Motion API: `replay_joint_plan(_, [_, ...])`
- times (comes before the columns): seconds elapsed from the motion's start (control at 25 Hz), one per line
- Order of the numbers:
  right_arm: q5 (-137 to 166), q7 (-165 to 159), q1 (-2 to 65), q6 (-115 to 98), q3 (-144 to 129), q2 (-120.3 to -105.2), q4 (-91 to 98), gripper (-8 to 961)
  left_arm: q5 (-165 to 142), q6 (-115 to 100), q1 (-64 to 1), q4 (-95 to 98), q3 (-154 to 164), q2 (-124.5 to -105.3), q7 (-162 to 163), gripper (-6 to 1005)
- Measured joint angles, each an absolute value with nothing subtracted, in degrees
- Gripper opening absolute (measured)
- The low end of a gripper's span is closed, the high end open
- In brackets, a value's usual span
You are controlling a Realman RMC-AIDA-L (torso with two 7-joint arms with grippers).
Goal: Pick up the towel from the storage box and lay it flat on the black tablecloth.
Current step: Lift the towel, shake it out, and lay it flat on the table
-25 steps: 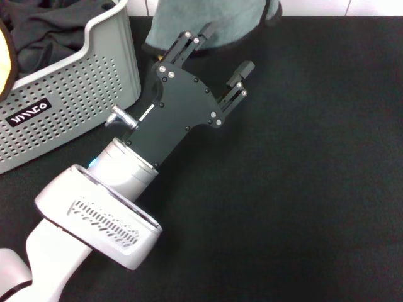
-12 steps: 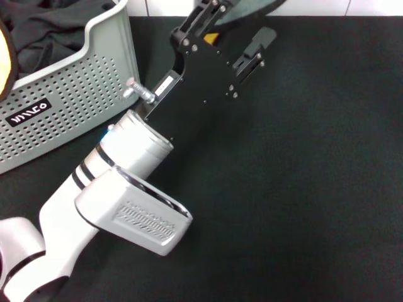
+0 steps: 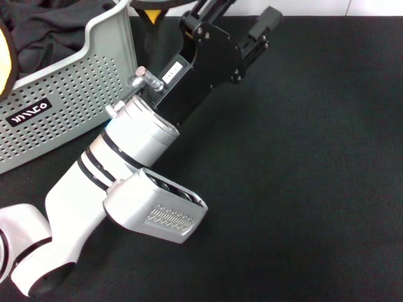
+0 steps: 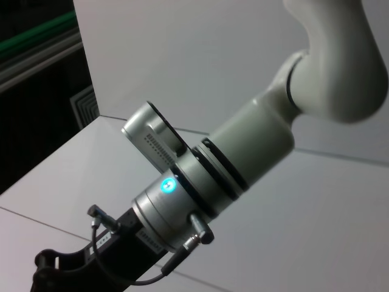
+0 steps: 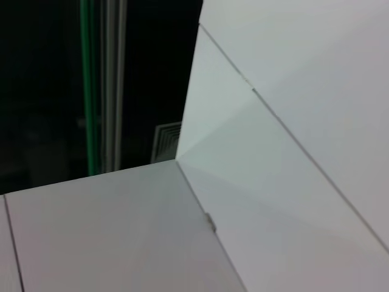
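Observation:
Only a yellow corner of the towel point(image 3: 151, 9) with black trim shows in the head view, at the far edge of the black tablecloth point(image 3: 302, 157), beside the storage box point(image 3: 75, 82). My left gripper point(image 3: 239, 9) reaches across the cloth toward that far edge. It is open, one finger point(image 3: 267, 19) spread clear of the other, which runs out of the picture. Nothing shows between them. The towel corner hangs to the left of the gripper, and whether they touch is hidden. My right arm point(image 4: 243, 152) appears in the left wrist view, raised against a white wall, with its black gripper base point(image 4: 79, 267) at the picture's edge.
The light grey perforated box stands at the back left with a dark charcoal cloth point(image 3: 50, 25) inside. A yellow, black-edged thing point(image 3: 5, 56) shows at the left edge by the box. The right wrist view holds only white walls and a dark opening.
My left arm has stretched farther toward the back edge, fingers still spread. The grey towel that hung there has gone out of view, leaving only a yellow corner.

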State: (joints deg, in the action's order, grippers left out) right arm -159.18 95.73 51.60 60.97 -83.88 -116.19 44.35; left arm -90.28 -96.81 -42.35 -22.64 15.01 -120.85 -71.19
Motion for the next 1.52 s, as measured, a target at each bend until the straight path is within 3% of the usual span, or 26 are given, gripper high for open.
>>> replay_joint_plan(0.4, [-159.36,92.31,52.93,61.04,-85.58,-116.19,45.06,31,-90.47,-96.86,-42.31,-20.99,11.94,-120.85,-78.40,679])
replay_joint_plan(1.52, [-159.44,86.42,48.80,62.42,-87.01,-116.19,50.00,34,-88.97,-95.03,-39.41,-17.41,8.22,-120.85,-90.37,679])
